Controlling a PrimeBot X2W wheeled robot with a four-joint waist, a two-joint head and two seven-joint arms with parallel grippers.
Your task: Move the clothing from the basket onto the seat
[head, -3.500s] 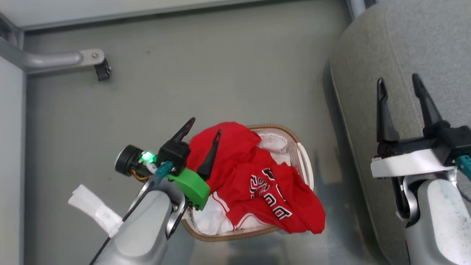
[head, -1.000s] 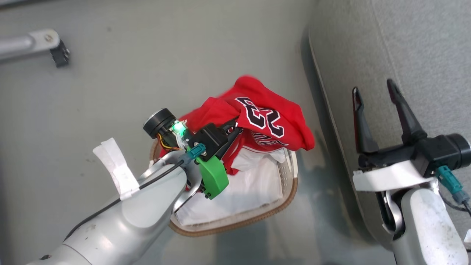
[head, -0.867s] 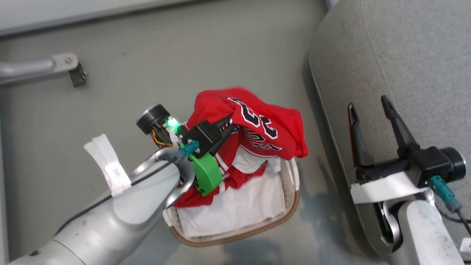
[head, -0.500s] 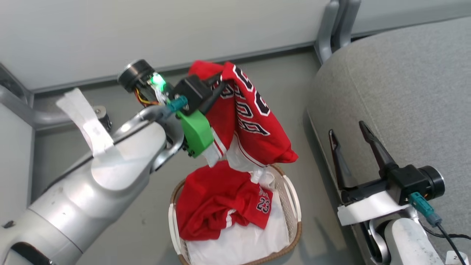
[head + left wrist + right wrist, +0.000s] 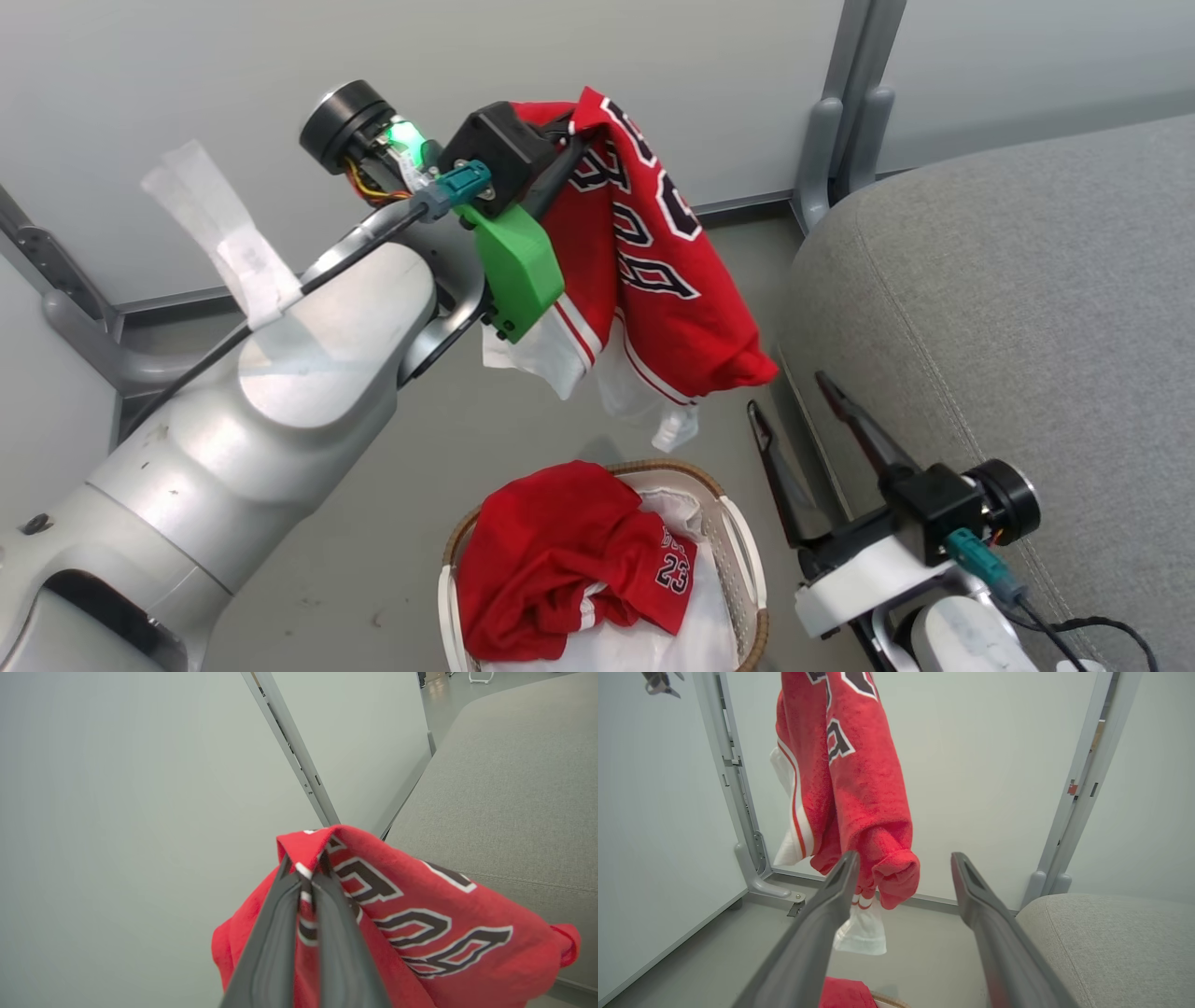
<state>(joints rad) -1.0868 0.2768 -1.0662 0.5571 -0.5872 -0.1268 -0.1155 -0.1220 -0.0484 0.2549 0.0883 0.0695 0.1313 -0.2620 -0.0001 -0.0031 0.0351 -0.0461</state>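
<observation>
The grey seat (image 5: 1008,308) takes the whole right side of the head view, with its rounded front edge turned toward the floor (image 5: 420,485). Pale wall panels (image 5: 187,75) with a grey post stand behind.

The pale left arm (image 5: 280,392) reaches up from the lower left. A red jersey (image 5: 653,280) with black, white-outlined letters and striped trim hangs from its end in the air. It is high above the basket and just to the left of the seat, and it does not touch the seat. Its lowest fold is near the tips of the right gripper.

The white basket (image 5: 752,574) with a brown rim stands on the floor at the bottom of the head view, beside the seat front. A second garment (image 5: 551,560), red with the number 23, lies crumpled inside it on the white liner (image 5: 695,630).

The right gripper (image 5: 786,392) is low between the basket and the seat edge. Its two dark fingers point upward and stand wide apart.

The left gripper (image 5: 306,868) is closed tightly on the top fold of the hanging jersey. In the left wrist view the two fingers are pressed together with the red cloth pinched between them.
</observation>
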